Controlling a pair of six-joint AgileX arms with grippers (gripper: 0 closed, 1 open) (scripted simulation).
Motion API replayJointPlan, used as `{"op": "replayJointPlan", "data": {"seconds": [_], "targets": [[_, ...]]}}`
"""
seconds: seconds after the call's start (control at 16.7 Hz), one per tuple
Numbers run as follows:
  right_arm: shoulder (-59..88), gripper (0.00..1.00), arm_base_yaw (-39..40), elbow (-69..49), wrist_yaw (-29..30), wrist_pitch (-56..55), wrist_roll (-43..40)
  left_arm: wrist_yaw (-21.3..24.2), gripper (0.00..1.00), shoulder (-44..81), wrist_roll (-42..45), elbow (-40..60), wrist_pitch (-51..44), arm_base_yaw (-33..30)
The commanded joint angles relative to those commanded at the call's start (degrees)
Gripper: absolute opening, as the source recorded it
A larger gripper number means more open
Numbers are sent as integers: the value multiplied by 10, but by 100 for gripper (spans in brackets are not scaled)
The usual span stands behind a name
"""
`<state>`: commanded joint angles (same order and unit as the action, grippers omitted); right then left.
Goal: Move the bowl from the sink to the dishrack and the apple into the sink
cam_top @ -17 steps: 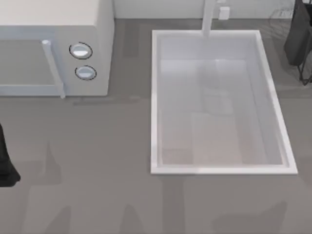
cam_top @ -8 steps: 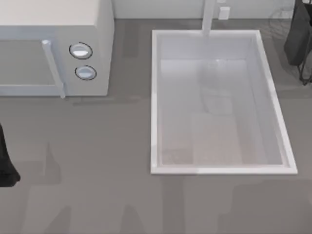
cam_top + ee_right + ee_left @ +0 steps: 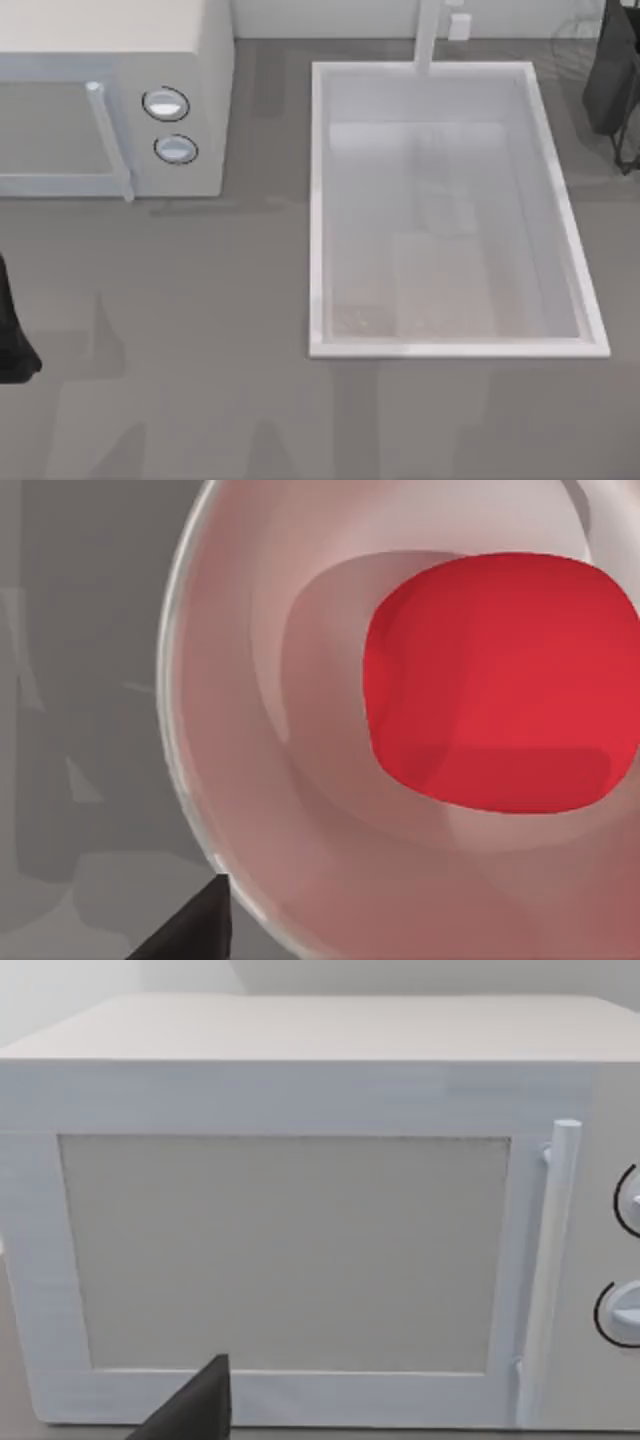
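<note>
**Right gripper poised over the apple.** The right gripper (image 3: 192, 928) hangs directly above the apple (image 3: 500, 680), with one dark tip entering the right wrist view; whether it is open or closed cannot be told. The apple is bright red and roundish. It rests inside a pale, glossy, shallow round dish (image 3: 225, 780), which stands on the grey bench (image 3: 200, 300).

In the top view the right arm (image 3: 610, 80) is out of sight; a dark object stands at the far right corner, beside the faint grey wires of the dishrack (image 3: 575, 30). The sink's white basin looks bare.

The left arm (image 3: 12, 335) is parked at the bench's left edge, facing the door of the white microwave (image 3: 110, 60). The state of the left gripper (image 3: 190, 1410) cannot be told either.

*Handling.* The apple is probably light, stiff and smooth-skinned, so it may roll or squirt out of an off-centre grip. The safest hold appears to be across its widest part, taken from straight above and clear of the dish wall. The dish looks slippery and may slide if nudged.
</note>
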<state>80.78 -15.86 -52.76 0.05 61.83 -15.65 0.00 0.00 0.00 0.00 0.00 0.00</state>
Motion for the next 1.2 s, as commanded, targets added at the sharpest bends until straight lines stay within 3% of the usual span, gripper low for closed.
{"op": "replayJointPlan", "data": {"seconds": [0.18,0.6,0.96,1.2], "targets": [[19,100,0,23,1,-40,1,0,100,0,0,0,0,0],[110,100,-1,131,1,-246,4,0,100,0,0,0,0,0],[126,100,0,150,0,-275,4,0,100,0,0,0,0,0],[126,70,0,150,0,-275,4,0,100,0,0,0,0,0]]}}
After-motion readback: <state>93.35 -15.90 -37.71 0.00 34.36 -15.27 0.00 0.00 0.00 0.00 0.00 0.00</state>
